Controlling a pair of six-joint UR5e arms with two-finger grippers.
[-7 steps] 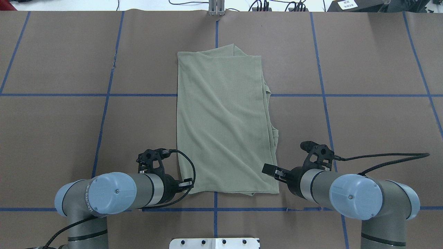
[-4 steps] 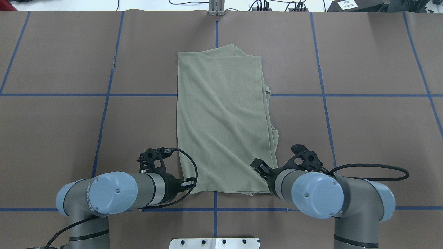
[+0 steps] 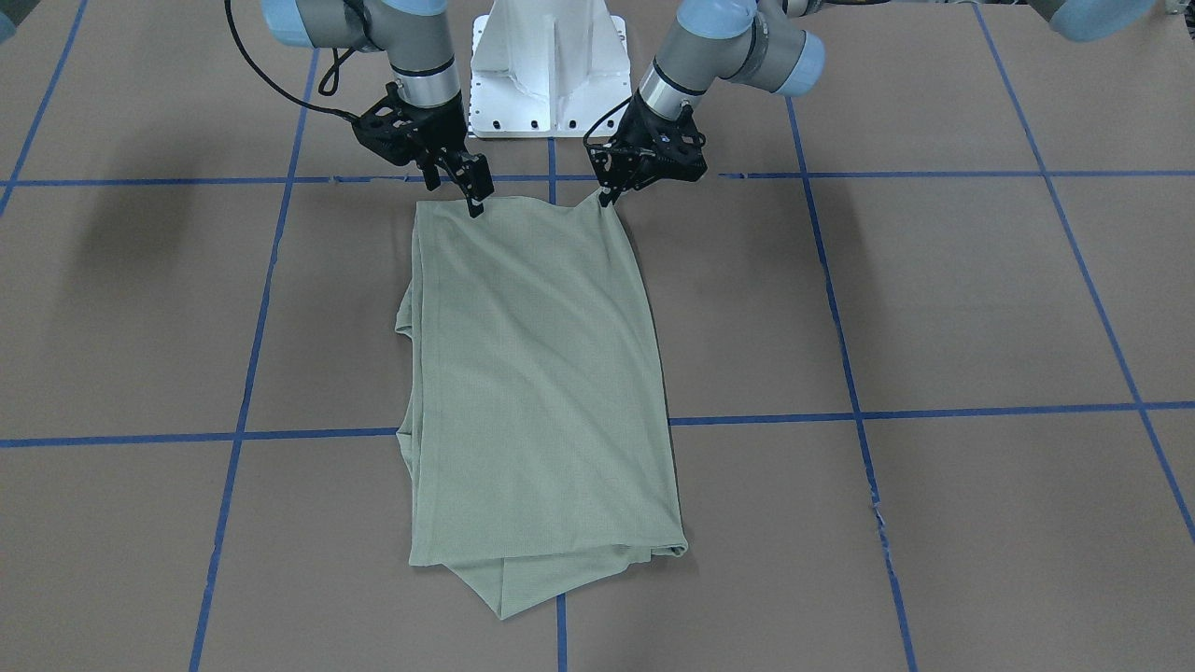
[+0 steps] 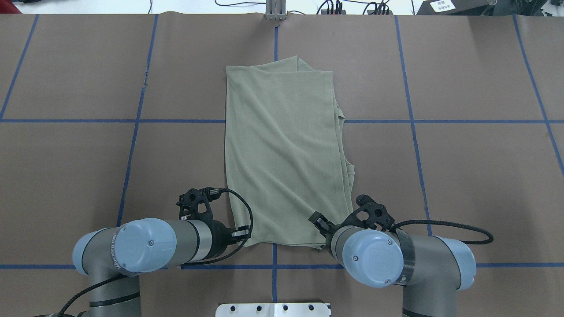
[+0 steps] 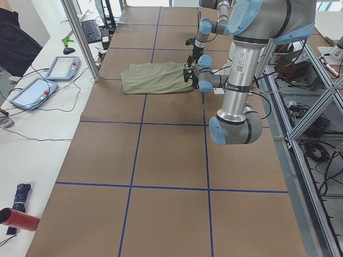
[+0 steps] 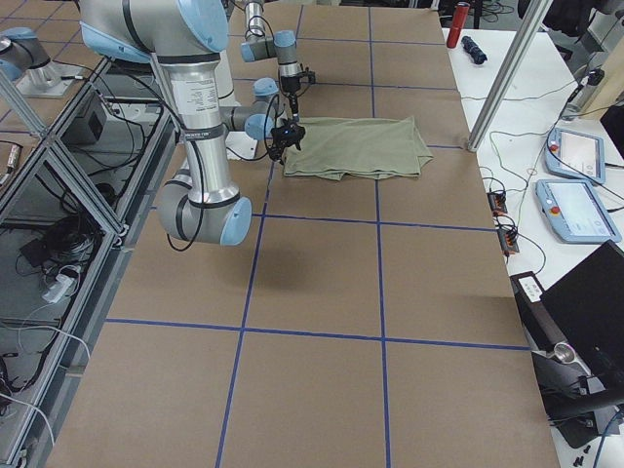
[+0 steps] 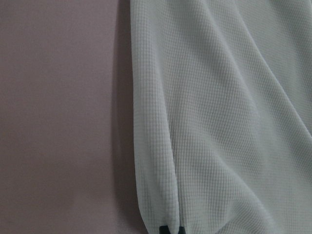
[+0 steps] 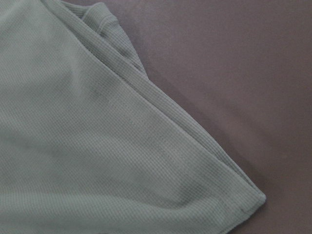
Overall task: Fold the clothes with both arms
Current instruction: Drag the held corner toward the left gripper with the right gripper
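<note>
Broad brown table [image 4: 66, 167], gridded with blue tape [image 4: 132, 121].

On it, about mid-width, a green shirt [image 4: 282, 154]: already folded lengthwise into one long strip, lying flat, long axis running straight away from the robot. Far end close to the table's back edge, with a loose layer poking out past it. Near end just short of the white base [image 3: 546, 65], between the two arms.

Next in size, the left arm [image 4: 145, 246] and the right arm [image 4: 396, 259]. Both reaching in low from the robot's side, one to each side of the strip's near end.

Left gripper [image 3: 609, 191] at the near left corner, clenched on the cloth. From across the table, a small peak of cloth drawn up to it. From the left wrist, the shirt's edge running down between two dark fingertips [image 7: 164, 230].

Right gripper [image 3: 462, 191] over the near edge, somewhat inboard of the right corner. Seemingly spread and grasping nothing, with one fingertip [image 3: 477, 203] down at the cloth. From the right wrist, no fingers in view, only that corner lying flat.

Judged as mid-grasp: one corner taken, the other not yet. Next, probably, closing on the right side, then carrying the near end away from the robot along the strip's length onto the far end. Needs both hands level and moving together, or else a skewed fold.
</note>
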